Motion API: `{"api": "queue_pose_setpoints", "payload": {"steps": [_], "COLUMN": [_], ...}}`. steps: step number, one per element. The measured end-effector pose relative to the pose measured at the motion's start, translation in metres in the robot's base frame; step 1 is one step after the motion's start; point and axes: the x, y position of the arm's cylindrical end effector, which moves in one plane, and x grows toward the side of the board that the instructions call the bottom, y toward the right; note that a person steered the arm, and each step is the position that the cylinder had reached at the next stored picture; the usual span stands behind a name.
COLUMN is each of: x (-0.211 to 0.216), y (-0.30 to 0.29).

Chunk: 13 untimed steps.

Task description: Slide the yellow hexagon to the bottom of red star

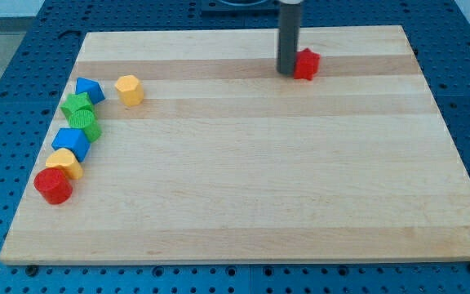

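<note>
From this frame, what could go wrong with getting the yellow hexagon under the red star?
1. My tip sits right against the red star near the view's top; moving off carelessly could knock the star and shift the goal.
2. The yellow hexagon lies far to the view's left beside the blue block and green star; a sloppy approach might drag those along.
3. A second yellow block lower left could be mistaken for the target.

The small yellow hexagon block (pixel 129 89) lies flat on the tabletop toward the view's upper left. The small red star block (pixel 306 64) sits far off, near the view's top edge, right of centre.
</note>
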Motion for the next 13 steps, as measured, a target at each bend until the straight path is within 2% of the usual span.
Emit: {"api": "queue_pose_setpoints", "payload": {"steps": [1,3,4,6,7,8,9,10,13], "x": [-0.003,-0.002,-0.007,-0.027,-0.01,0.039,0.048,0.048,0.048], "y": [-0.007,0.044,0.039,-0.193,-0.32,-0.387,-0.389,-0.349,-0.146]}}
